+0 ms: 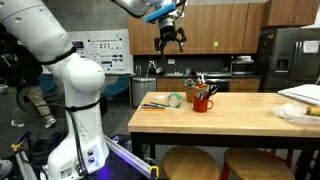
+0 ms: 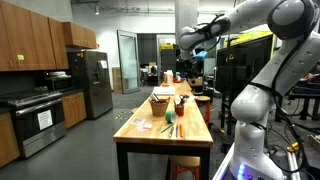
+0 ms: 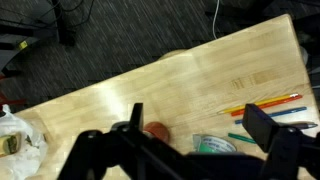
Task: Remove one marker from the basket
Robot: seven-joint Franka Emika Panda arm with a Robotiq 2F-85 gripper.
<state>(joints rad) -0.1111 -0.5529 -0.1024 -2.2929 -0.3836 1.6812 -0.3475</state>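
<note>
The red cup-shaped basket (image 1: pixel 203 102) stands on the wooden table (image 1: pixel 230 118) with markers and pens (image 1: pixel 199 85) sticking out of its top. In the wrist view only part of its red rim (image 3: pixel 155 130) shows, by one finger. My gripper (image 1: pixel 170 42) is open and empty, hanging high above the table and a little to the side of the basket. In the wrist view its two dark fingers frame the space between them (image 3: pixel 200 125). Loose markers (image 3: pixel 265 104) lie on the table, one of them a thin green marker (image 3: pixel 240 137). I cannot tell the colours of those in the basket.
A pale green tape roll (image 1: pixel 175 100) (image 3: pixel 212 145) lies beside the basket. White paper sits at one table end, and a crumpled plastic bag (image 3: pixel 15 135) at another edge. Stools (image 1: pixel 190 160) stand under the table. A wicker basket of pens stands right by the red cup-shaped one.
</note>
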